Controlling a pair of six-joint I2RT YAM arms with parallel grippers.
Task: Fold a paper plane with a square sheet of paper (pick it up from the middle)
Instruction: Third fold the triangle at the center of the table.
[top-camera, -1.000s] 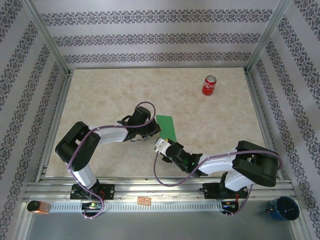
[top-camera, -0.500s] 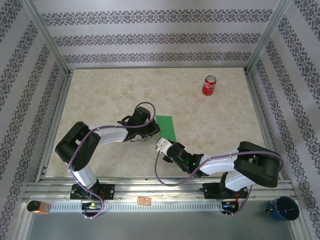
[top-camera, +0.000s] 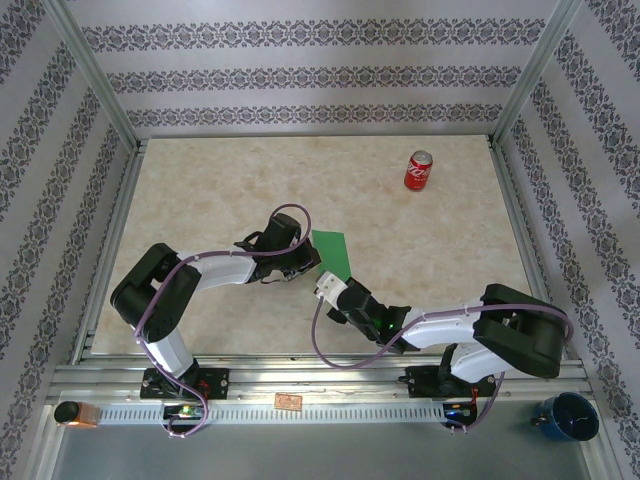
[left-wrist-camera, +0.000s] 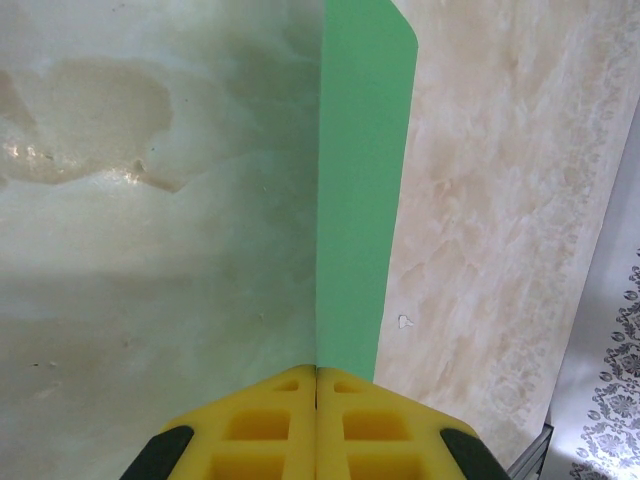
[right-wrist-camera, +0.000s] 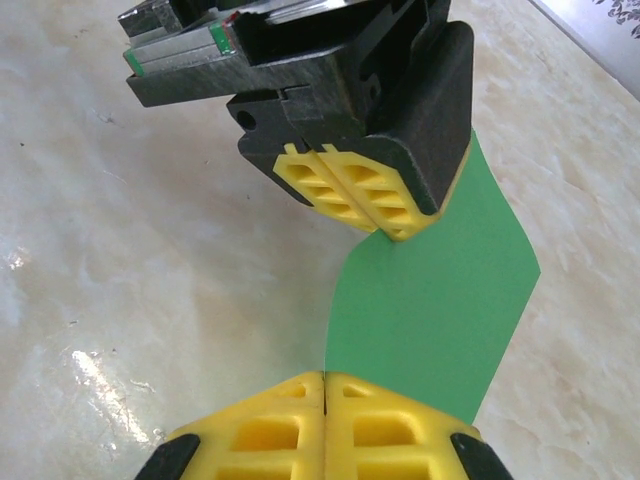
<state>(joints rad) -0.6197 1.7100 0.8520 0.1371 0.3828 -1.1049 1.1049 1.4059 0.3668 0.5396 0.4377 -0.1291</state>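
Note:
The square sheet of paper (top-camera: 334, 252) is bright green and is held off the marble table (top-camera: 200, 190), bowed between both grippers. My left gripper (top-camera: 312, 264) is shut on one edge; from its wrist view the paper (left-wrist-camera: 360, 200) runs away as a tall strip from the closed yellow pads (left-wrist-camera: 317, 372). My right gripper (top-camera: 326, 284) is shut on the opposite, near edge. In the right wrist view the paper (right-wrist-camera: 440, 310) curves up from my right gripper (right-wrist-camera: 326, 376) to the left gripper (right-wrist-camera: 388, 230). A paper plane is out of view.
A red soda can (top-camera: 418, 171) stands upright at the back right of the table. Metal frame posts and patterned walls enclose the table. A blue cup (top-camera: 568, 415) sits off the table by the right arm's base.
My right gripper's jaws have closed on the near edge of the green paper, and it has edged slightly toward the left gripper. The left gripper has kept its hold.

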